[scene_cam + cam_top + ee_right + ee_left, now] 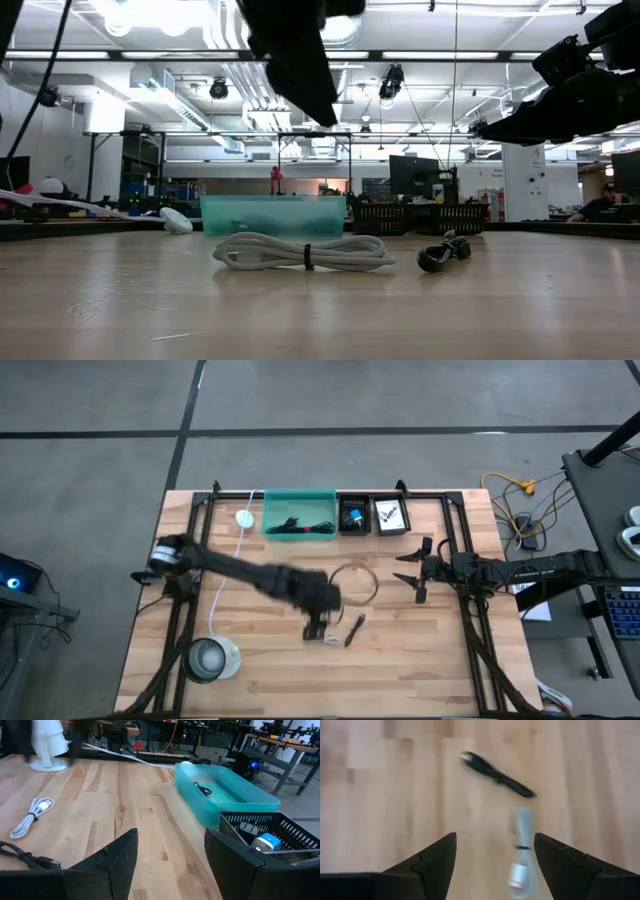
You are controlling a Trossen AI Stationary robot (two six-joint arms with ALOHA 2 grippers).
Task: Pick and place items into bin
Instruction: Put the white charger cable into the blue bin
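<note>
The teal bin stands at the table's far edge with black cables with a red tie inside. A silvery coiled cable and a black bundled cable lie on the wood near the table's middle. My left gripper hangs open above the silvery cable, well clear of it, with nothing between its fingers. In the high view, my left gripper covers part of the cable, and the black cable lies just to its right. My right gripper waits open at the right, pointing left.
Two small black baskets stand right of the bin. A thin dark cable loop hangs from my left arm. A round white device stands near left. A long white cord with a round disc runs down the left side.
</note>
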